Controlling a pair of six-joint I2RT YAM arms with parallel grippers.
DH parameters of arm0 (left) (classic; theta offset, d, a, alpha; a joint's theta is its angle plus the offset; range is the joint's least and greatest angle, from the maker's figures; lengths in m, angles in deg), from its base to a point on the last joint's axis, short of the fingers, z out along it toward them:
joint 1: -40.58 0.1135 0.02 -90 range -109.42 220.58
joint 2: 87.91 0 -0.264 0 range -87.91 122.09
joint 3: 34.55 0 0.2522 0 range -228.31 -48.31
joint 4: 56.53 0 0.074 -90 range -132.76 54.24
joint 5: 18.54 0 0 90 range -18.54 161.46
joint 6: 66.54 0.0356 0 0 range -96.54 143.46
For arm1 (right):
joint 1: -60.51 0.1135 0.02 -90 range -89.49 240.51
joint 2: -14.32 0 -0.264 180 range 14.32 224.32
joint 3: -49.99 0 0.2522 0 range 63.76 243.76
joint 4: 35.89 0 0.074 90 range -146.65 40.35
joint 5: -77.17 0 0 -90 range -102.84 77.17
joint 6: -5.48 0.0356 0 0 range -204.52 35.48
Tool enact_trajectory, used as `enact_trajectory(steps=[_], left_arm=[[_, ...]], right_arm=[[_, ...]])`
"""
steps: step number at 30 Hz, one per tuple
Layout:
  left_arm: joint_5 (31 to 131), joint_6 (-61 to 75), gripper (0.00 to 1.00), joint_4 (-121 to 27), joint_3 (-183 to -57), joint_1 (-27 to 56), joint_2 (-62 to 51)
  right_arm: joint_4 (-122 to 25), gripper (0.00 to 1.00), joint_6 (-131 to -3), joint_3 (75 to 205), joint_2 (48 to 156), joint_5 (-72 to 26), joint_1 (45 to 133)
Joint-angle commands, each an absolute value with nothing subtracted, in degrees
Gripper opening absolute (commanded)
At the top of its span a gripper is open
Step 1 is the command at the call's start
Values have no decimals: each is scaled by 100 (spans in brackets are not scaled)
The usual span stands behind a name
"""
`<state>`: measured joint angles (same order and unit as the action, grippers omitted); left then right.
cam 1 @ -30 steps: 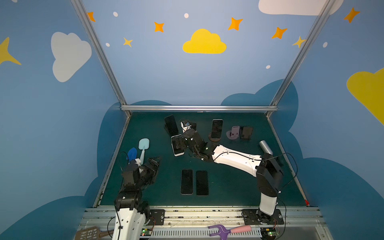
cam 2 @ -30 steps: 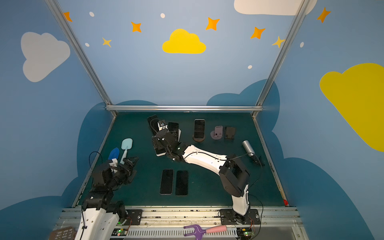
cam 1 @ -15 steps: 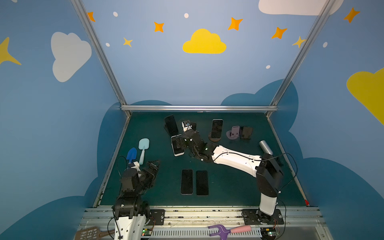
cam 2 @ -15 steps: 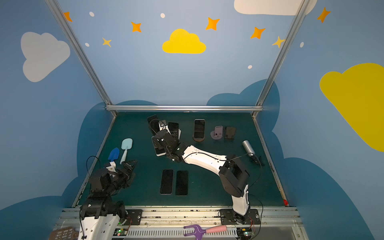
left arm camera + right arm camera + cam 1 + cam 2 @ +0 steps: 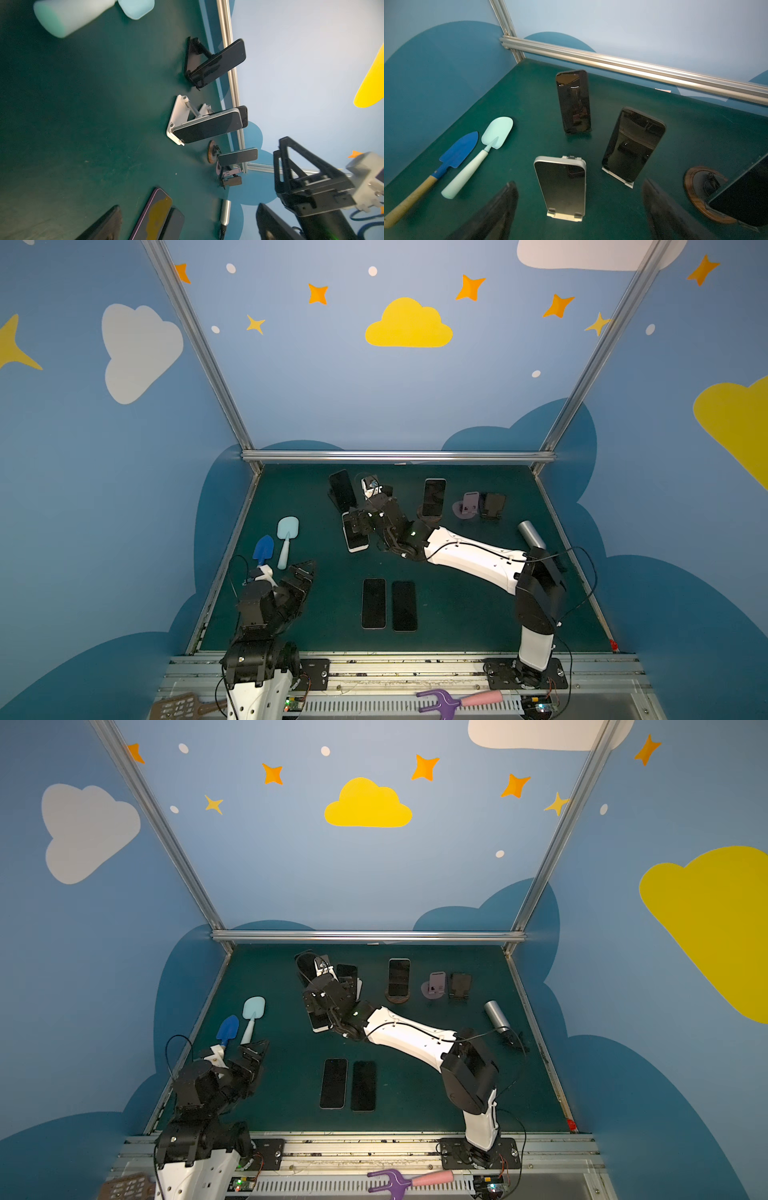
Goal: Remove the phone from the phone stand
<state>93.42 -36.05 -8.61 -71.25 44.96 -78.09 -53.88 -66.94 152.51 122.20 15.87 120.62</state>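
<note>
Right gripper [image 5: 356, 524] has edged toward the left edge of the dark green table [image 5: 457, 626] and now sits over the silver-framed, black-screened phone [image 5: 560, 182]. Its fingers [image 5: 500, 207] are spread wide, one either side of the phone, with no contact visible in the right wrist view. Phone leans in its white folding plastic stand [image 5: 564, 216] toward the far edge, left of middle, so nothing is removed yet; the likely next step is closing on the phone's side edges and lifting it clear of the stand's lip. Left gripper [image 5: 302, 570] has sunk slightly by the near left corner, fingers apart, empty.
</note>
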Motion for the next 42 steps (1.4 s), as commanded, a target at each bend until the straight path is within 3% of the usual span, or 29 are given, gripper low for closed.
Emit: enact_trajectory(steps=[1,42], left_arm=[[9181,-3472,100,-568,-7132,4508,-7947],[9554,-3605,100,-912,-6996,4497,-7741]], right_arm=[[-5146,94,-6641,15080,12102,1392,12139],[-4350,95,-6281,15857,13672,1614,11965]])
